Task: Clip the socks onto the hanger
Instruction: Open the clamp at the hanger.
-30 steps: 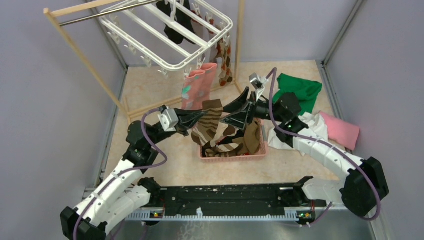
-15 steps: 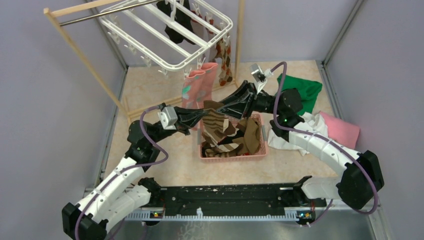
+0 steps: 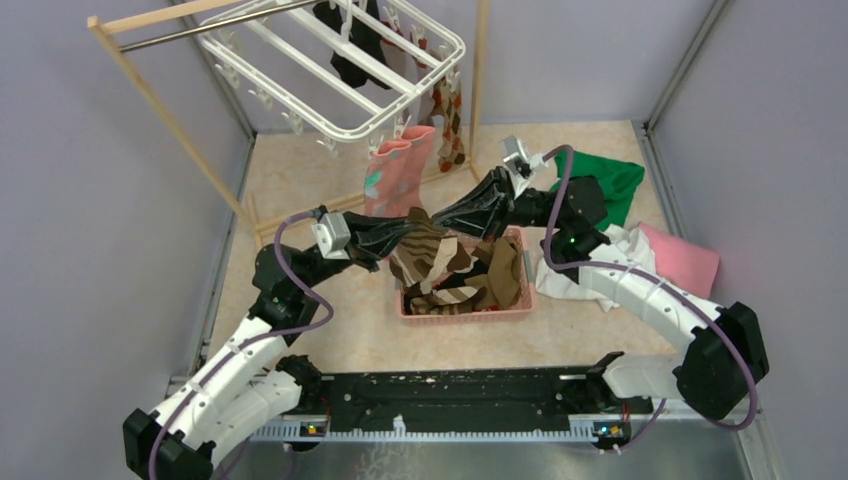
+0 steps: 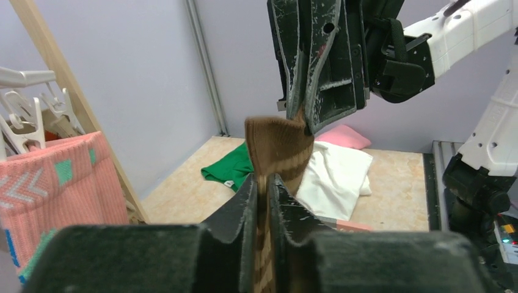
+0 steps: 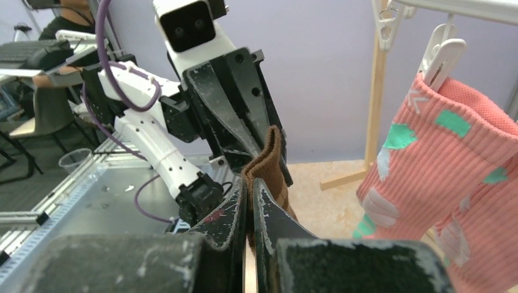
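Our left gripper (image 3: 407,229) and right gripper (image 3: 441,222) meet tip to tip on one brown-cream striped sock (image 3: 426,250), so nothing can pass between them. Just beyond them, the pink-teal patterned socks (image 3: 395,175) hang from the white plastic grid hanger (image 3: 400,96). Below them stands the pink plastic basket (image 3: 465,312), full of socks. Behind the left gripper the wooden rack stands on the beige floor (image 3: 300,165).

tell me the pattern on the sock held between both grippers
The soft sock is brown with cream stripes, clearest in the top external view.
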`<state>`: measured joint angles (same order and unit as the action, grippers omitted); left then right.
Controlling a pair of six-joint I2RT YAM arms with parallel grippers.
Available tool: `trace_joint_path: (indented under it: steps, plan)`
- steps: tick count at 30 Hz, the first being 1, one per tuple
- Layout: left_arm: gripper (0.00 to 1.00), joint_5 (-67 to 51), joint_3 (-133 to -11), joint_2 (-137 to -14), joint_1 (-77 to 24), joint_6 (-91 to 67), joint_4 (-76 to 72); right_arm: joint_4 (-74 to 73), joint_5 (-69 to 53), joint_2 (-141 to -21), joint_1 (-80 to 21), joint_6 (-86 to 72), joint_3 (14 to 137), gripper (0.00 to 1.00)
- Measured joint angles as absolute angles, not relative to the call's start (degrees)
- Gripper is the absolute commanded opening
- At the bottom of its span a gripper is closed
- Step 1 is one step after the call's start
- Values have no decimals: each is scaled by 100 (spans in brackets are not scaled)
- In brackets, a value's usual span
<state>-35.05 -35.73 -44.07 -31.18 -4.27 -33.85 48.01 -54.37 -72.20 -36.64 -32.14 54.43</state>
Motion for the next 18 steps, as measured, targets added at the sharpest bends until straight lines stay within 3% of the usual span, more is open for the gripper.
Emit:
trace_joint_path:
  steps: [4,6,9,18]
  plan:
    - [80,-3505,-3564,-4305,-3118,-508,-3269,4080,-5647,-7109,-3671,-2193,5537,0]
    - [93,-3540,-3564,-4174,-3118,-508,-3072,3437,-5728,-7024,-3671,-1420,5725,0]
    - [94,-3636,-3573,-3922,-3118,-377,-2650,2423,-5846,-6840,-3671,14,6031,0]
    - [76,-4049,-3946,-3865,-3118,-80,-2045,1074,-6440,-6462,-3671,2917,6163,0]
